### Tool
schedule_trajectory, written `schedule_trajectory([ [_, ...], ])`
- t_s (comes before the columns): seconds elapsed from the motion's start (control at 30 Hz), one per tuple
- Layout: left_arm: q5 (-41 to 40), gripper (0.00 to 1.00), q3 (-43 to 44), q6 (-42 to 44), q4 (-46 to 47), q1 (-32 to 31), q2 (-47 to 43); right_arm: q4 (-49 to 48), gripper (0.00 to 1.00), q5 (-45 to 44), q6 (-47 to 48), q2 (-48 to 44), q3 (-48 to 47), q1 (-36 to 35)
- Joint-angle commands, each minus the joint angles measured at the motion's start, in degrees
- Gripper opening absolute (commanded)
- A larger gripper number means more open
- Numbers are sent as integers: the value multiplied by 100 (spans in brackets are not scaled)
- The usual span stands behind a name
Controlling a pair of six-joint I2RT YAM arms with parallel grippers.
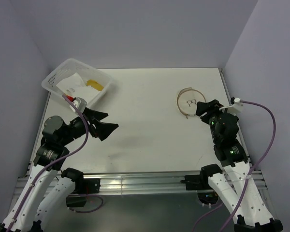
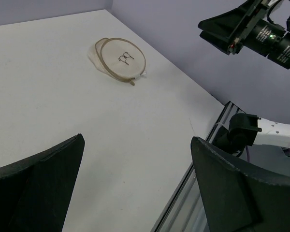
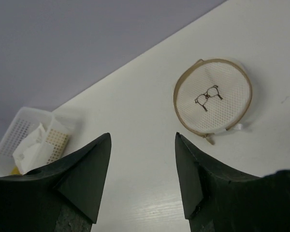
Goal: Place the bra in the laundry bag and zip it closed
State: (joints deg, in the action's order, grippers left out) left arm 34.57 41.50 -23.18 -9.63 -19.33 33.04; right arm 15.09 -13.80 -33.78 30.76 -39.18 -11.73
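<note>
At the near edge of the desk (image 1: 145, 106) the two arms stand, the left one on the left side and the right one on the right side. The left pincer (image 1: 105, 122) hangs over the left part of the desk, just in front of the basket. Its two black fingers (image 2: 38, 193) are spread wide and there is nothing between them; through the gap the bare white surface and the metal rail at its edge show. The right pincer (image 1: 206, 107) is over the right part of the desk, at the near right side of the laundry bag. Its fingers (image 3: 82, 179) also stand apart and they hold nothing. In the right wrist view a strip of desk lies between the fingertips and the bag, so the pincer does not touch it.

The laundry bag (image 1: 188, 102) lies flat on the right half of the desk, well apart from the basket. It is a round white mesh piece with a thin tan hoop around it and a small black mark like spectacles in the middle of its top.

Farther away, at the far left corner, stands a white plastic basket (image 1: 90, 68) with small holes in its walls. Inside it lie a crumpled white cloth (image 1: 70, 84) and a yellow thing (image 1: 95, 85); I cannot tell what garment they are.
</note>
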Motion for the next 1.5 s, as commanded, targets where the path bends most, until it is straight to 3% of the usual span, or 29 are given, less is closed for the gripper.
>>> schedule_trajectory([
  [0.0, 129, 99, 201, 94, 102, -44, -96, 91, 62, -307, -155, 219, -2, 12],
  [0.13, 59, 99, 210, 129, 67, -70, -166, -506, 53, 35, -453, 439, 445, 12],
  [0.27, -20, 99, 192, 147, 58, -115, -219, -683, 46, -306, -515, 842, 613, 56],
  [0.47, -169, 99, 210, 182, -13, -255, -377, -1087, 36, -370, -577, 1669, 806, 679],
  [0.57, -248, 99, 219, 182, -22, -343, -456, -1350, 37, -63, -665, 2169, 807, 1127],
  [0.73, -424, 99, 227, 208, -92, -492, -526, -1850, 53, 386, -691, 3075, 763, 1673],
  [0.97, -609, 99, 245, 235, -162, -554, -562, -2493, 52, 1265, -727, 3533, 868, 1928],
  [1.1, -1599, 99, 262, 156, -416, -554, -404, -2476, 51, 1556, -569, 3253, 886, 1632],
  [1.13, -2307, 99, 306, 112, -513, -554, -351, -2328, 51, 1495, -525, 3191, 807, 1508],
  [1.23, -3164, 99, 403, -178, -839, -537, -53, -1943, 51, 1084, -296, 3024, 667, 1008],
  [1.3, -3018, 99, 386, -222, -743, -484, 97, -1808, 51, 477, -313, 3006, 666, 1023],
  [1.47, -2446, 99, 368, -222, -523, -115, 256, -2238, 59, 747, -401, 3444, 684, 1848],
])
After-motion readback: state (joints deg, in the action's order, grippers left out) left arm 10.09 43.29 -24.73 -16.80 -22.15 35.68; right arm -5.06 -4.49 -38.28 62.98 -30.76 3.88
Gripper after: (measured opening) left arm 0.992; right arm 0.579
